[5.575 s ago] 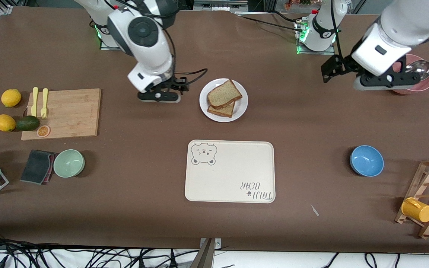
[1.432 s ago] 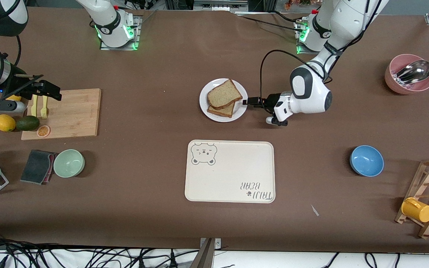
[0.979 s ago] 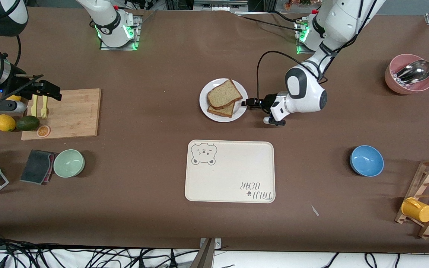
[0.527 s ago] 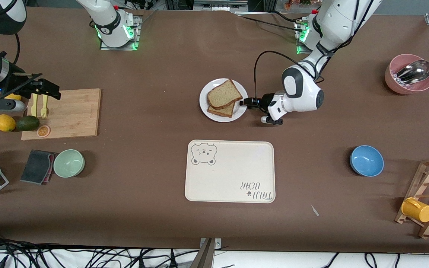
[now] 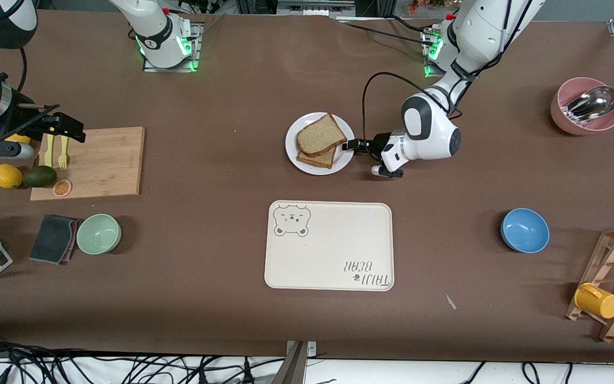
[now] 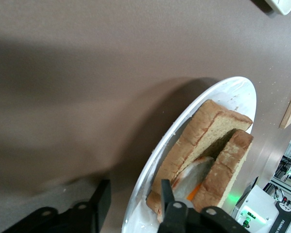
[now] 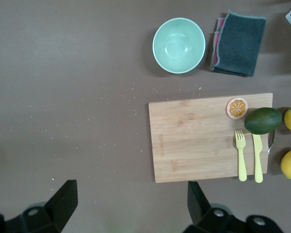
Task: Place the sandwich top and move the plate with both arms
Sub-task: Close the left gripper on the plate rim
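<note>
The left gripper [image 5: 347, 146] straddles the plate [image 6: 242, 97] rim at the left arm's end, fingers apart, not yet clamped. The right gripper [image 7: 131, 199] waits spread wide over the board [image 7: 203, 138], well away

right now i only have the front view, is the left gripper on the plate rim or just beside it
observer: the left wrist view shows the left gripper astride the plate rim, one of its jaws outside, one inside by the bread, with a gap between them.
operator: anything between the slices
observer: yes, a white and orange filling shows between the bread slices.
operator: right gripper
observer: the right gripper waits, jaws wide apart, nothing between them.
</note>
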Tool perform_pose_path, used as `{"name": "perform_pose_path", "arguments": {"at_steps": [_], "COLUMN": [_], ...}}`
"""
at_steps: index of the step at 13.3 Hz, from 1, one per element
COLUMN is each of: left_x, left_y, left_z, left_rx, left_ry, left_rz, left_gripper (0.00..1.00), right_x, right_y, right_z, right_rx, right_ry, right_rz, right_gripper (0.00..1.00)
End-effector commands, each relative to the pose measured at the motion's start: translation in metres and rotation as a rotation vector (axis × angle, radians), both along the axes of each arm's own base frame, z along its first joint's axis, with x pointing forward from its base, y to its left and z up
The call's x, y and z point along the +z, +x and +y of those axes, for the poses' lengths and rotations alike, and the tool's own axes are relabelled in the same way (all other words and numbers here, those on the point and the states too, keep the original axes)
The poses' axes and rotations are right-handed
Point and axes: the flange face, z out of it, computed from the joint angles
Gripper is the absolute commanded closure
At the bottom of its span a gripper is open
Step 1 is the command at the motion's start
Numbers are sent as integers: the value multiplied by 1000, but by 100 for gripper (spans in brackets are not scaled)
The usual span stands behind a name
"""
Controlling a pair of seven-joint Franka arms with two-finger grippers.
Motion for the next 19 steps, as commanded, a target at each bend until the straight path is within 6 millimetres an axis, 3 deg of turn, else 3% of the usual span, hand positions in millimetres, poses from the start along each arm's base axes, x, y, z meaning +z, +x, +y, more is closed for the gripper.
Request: {"name": "perform_pose_path", "arguments": {"at_steps": [1, 6, 7, 9, 11, 13, 14, 19], "left_x": [-4, -7, -8, -8, -9, -9, -9, -13], "left_y": [-2, -5, -5, -5, -6, -6, -6, -6], "left_z": [-6, -10, -10, -10, -10, -10, -10, -7], "left_rx": [38, 40, 40, 40, 37, 38, 40, 44], "left_ry": [-19, -22, -22, -22, -21, -21, -21, -18], "left_rz": [-5, 3, 6, 5, 6, 7, 8, 16], "left_gripper": [51, 59, 65, 68, 78, 97, 100, 100], "right_x": [7, 1, -3, -5, -5, -5, -5, -4], "right_y": [-2, -2, 0, 2, 2, 2, 2, 3], "right_z": [3, 5, 5, 6, 7, 6, 6, 7], "right_rx": [9, 1, 1, 2, 4, 2, 2, 8], "right_ry": [-19, -9, -9, -9, -8, -8, -9, -12], "right_rz": [-12, 6, 14, 9, 9, 9, 8, 5], "right_gripper": [0, 0, 0, 0, 0, 0, 0, 0]}}
